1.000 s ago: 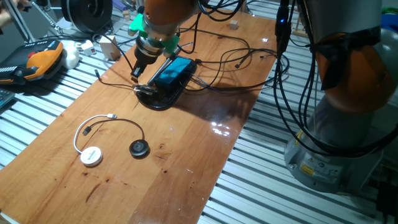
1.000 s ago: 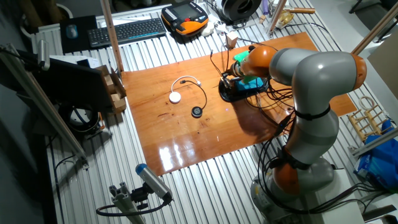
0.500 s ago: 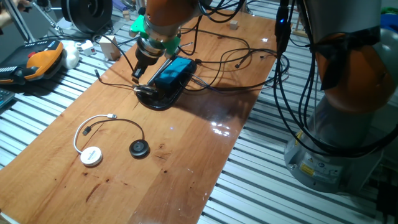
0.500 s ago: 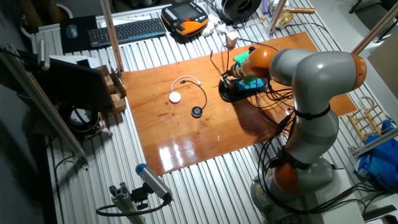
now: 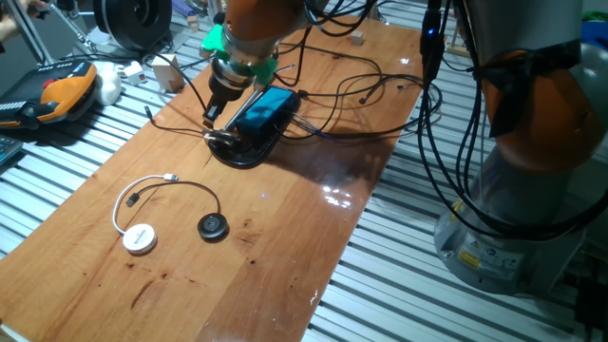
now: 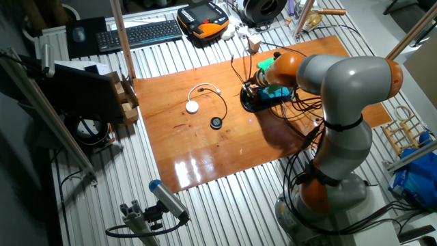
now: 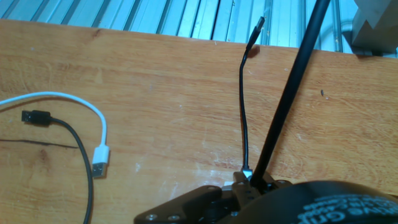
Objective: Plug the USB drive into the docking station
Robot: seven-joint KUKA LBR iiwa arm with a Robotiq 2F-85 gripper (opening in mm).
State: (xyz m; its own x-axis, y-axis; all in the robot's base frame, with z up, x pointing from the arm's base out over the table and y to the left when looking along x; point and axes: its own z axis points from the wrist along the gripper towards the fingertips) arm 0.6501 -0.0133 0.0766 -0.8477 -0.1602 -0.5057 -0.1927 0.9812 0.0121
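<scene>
The bright-blue docking station (image 5: 267,107) lies on a black oval tray (image 5: 237,152) at the far side of the wooden table, with thin black cables plugged in. It also shows in the other fixed view (image 6: 275,93). My gripper (image 5: 209,116) points down at the table just left of the dock's near end. Its fingers form one narrow dark tip and look shut. I cannot make out a USB drive between them. In the hand view the fingers show at the bottom. That view shows the tray's black edge (image 7: 249,202) and a thin black cable (image 7: 242,106).
A white puck (image 5: 140,237) with a white cable and a black puck (image 5: 213,226) lie at the near left. The white USB plug (image 7: 99,159) and a black plug (image 7: 37,117) show in the hand view. Loose black cables (image 5: 361,95) cross the table behind the dock. An orange pendant (image 5: 62,87) lies at left.
The hand has stayed still beside the dock. Nothing has moved.
</scene>
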